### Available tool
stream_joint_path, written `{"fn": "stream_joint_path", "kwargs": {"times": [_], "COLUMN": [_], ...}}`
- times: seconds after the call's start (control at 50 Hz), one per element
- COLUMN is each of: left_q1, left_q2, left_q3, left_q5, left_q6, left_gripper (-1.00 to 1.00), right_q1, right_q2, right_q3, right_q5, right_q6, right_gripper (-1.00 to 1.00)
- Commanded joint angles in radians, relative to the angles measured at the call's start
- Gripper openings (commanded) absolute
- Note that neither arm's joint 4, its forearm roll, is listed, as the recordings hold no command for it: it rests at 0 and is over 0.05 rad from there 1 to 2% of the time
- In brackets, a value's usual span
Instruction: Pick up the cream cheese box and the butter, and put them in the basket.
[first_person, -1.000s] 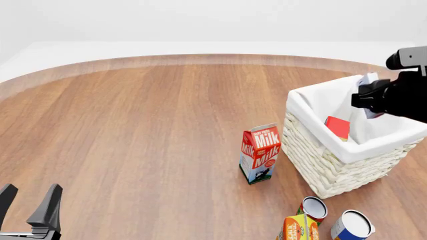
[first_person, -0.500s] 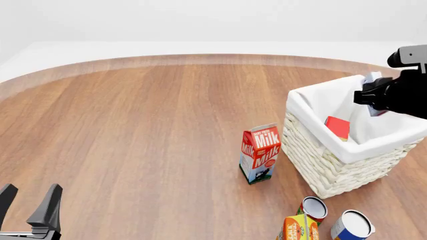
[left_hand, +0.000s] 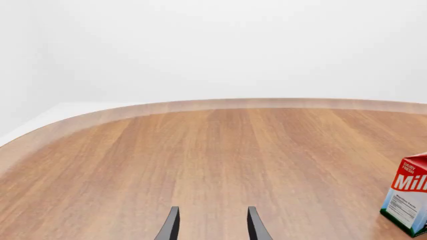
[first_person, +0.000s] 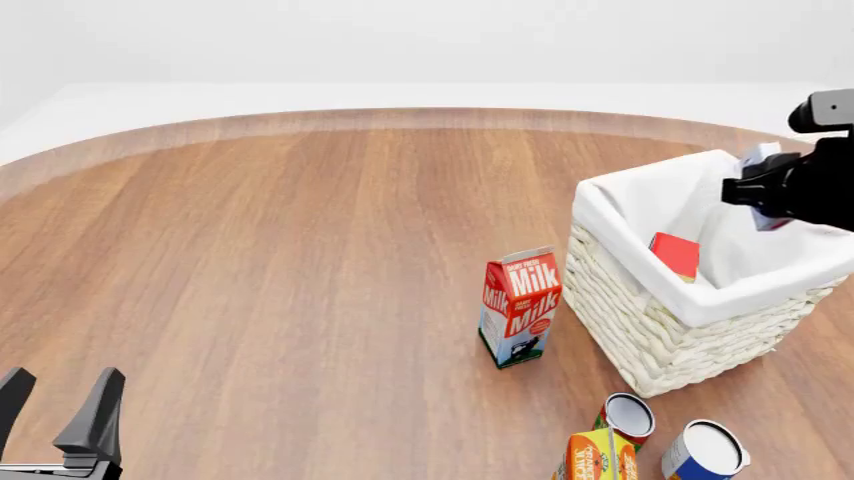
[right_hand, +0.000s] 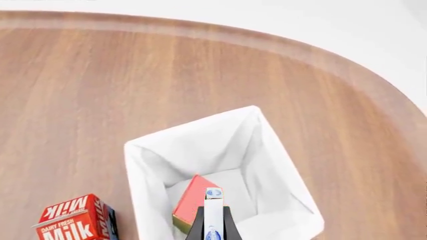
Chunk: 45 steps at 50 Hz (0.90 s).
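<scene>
The cream-white wicker basket (first_person: 641, 310) (right_hand: 143, 172) stands at the right of the table. Inside it the butter (first_person: 677, 253) (right_hand: 192, 199) leans on the cloth lining, one red end showing. My right gripper (first_person: 763, 192) (right_hand: 213, 231) hangs over the basket's far right part, shut on the cream cheese box (first_person: 758, 157) (right_hand: 213, 215), a thin white and light-blue box held edge-on above the lining. At the near left corner my left gripper (first_person: 56, 398) (left_hand: 210, 225) stands open over bare wood, holding nothing.
A red-and-white milk carton (first_person: 521, 305) (left_hand: 408, 200) (right_hand: 73, 220) stands upright just left of the basket. Two cans (first_person: 625, 415) (first_person: 703, 452) and an orange-yellow carton (first_person: 601, 455) sit at the front edge below the basket.
My right gripper, still holding the cream cheese box, has drifted a little right and up over the basket. The left arm has not moved.
</scene>
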<state>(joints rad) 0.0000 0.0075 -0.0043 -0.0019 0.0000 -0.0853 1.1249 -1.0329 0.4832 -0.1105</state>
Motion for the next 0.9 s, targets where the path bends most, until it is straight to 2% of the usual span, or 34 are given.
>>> {"fn": "stream_joint_path", "kwargs": {"times": [0.02, 0.9], "left_q1": [0.0, 0.0], "left_q2": [0.0, 0.0], "left_q3": [0.0, 0.0], "left_q5": [0.0, 0.0], "left_q6": [0.0, 0.0], "left_gripper": [1.0, 1.0], "right_q1": [-0.018, -0.029], "right_q2": [0.005, 0.064], "right_q3": [-0.013, 0.046], "right_q5": [-0.005, -0.072], "right_q6": [0.005, 0.017], "right_gripper": [-1.0, -1.0]}}
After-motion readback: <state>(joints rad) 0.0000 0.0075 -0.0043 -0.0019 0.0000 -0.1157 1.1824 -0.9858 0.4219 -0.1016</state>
